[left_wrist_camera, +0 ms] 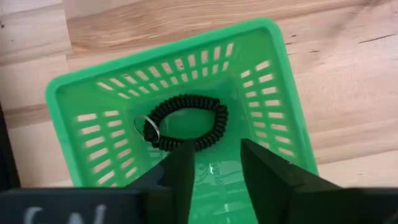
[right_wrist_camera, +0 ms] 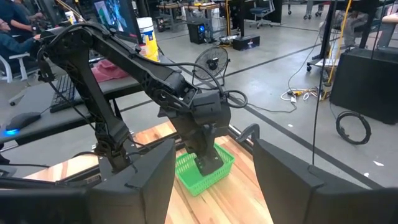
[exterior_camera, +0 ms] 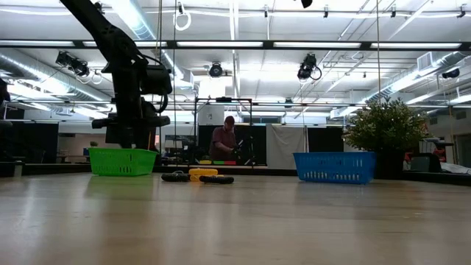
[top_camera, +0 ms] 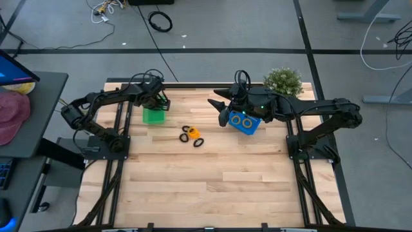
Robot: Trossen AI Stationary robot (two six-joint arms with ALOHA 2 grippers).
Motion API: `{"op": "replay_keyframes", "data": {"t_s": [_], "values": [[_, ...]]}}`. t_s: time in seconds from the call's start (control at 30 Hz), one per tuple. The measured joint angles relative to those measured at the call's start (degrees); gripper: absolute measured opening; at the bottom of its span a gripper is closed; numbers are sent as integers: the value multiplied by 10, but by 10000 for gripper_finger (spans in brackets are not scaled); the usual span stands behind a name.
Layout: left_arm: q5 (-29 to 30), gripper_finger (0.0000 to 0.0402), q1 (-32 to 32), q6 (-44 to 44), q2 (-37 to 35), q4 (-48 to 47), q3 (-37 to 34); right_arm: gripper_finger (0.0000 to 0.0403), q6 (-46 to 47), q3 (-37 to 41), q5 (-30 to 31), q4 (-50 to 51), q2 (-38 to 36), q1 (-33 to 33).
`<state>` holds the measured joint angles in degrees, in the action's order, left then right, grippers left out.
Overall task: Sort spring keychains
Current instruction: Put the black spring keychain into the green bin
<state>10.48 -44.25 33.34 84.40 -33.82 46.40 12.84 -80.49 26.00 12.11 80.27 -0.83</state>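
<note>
Keychains (top_camera: 191, 135) not yet sorted lie in a tight cluster at the centre of the high view, between the two baskets: orange and black coiled loops, touching or just beside one another. They sit to the lower right of the left gripper (top_camera: 156, 102) and to the lower left of the right gripper (top_camera: 219, 107); neither arm looks clearly nearer.

The left gripper hovers over the green basket (top_camera: 153, 116), fingers parted and empty. Directly below it, one black keychain (left_wrist_camera: 187, 122) rests on the basket floor: an oval plastic coil carrying a small metal ring, long axis running across the line of the fingers.

The right gripper hangs partly open and empty beside the blue basket (top_camera: 244, 122). Both baskets are rigid slotted plastic; the table (top_camera: 212, 187) is pale wood planking.
</note>
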Motion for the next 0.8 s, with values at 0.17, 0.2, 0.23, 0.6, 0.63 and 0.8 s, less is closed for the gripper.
{"op": "replay_keyframes", "data": {"t_s": [0.17, 0.2, 0.23, 0.6, 0.63, 0.8], "values": [[0, 185, 1, -12, -10, -1, 0, 217, 0, 0, 0, 0, 0, 0], [4, 191, 3, -14, -18, 0, 0, 217, 0, 0, 0, 0, 0, 0], [12, 197, 5, -15, -26, 0, 0, 217, 0, 0, 0, 1, 0, 0], [86, 199, 68, 10, -245, 5, 0, 217, 0, 0, 0, 6, 0, 0], [93, 197, 84, 13, -267, 11, 0, 217, 0, 0, 0, 6, 0, 0], [136, 188, 172, -3, -370, 67, 0, 217, 0, 0, 0, 12, 0, 0]]}}
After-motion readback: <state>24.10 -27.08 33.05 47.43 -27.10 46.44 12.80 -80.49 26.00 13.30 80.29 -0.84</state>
